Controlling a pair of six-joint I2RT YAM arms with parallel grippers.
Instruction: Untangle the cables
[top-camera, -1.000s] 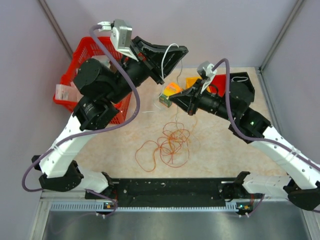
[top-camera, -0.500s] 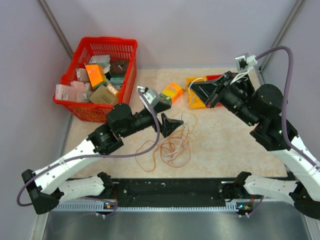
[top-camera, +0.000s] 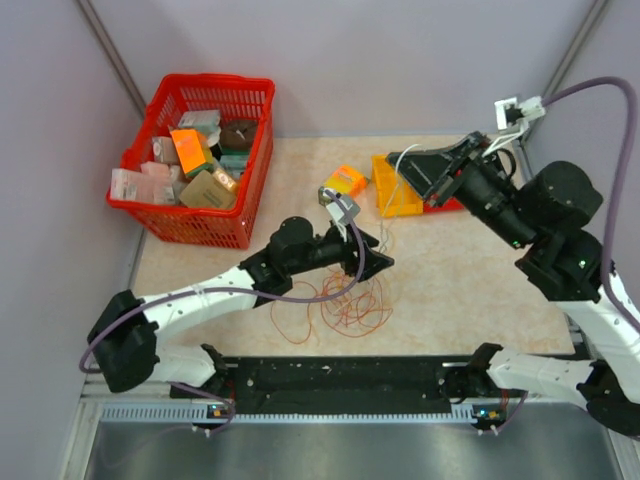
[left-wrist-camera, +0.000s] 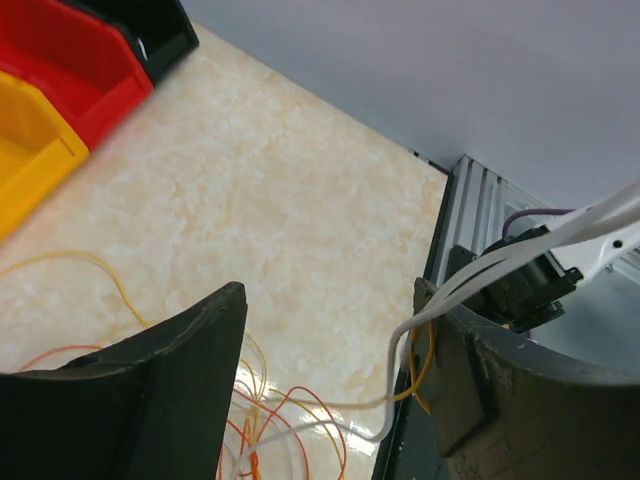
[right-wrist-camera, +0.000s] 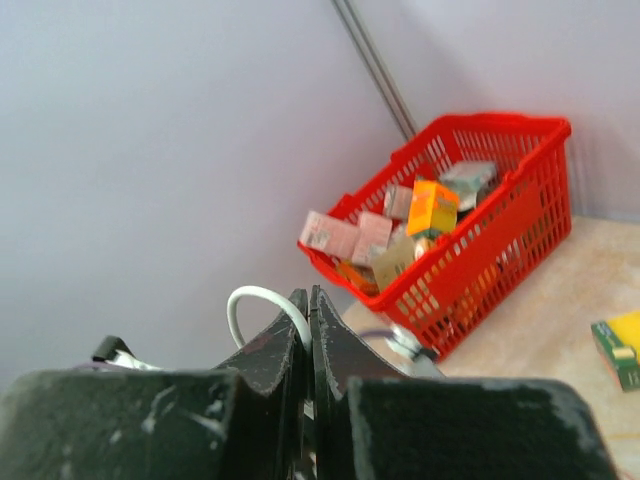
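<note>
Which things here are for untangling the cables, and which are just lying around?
For the job: cables; white cable, pinched in right gripper; left gripper, open above the tangle.
Lying about: red basket of boxes; yellow bin; orange box.

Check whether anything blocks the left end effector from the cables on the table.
Nothing visible does. The left end effector hangs open directly over the cables, and its wrist view shows only loose strands and bare tabletop between its fingers.
</note>
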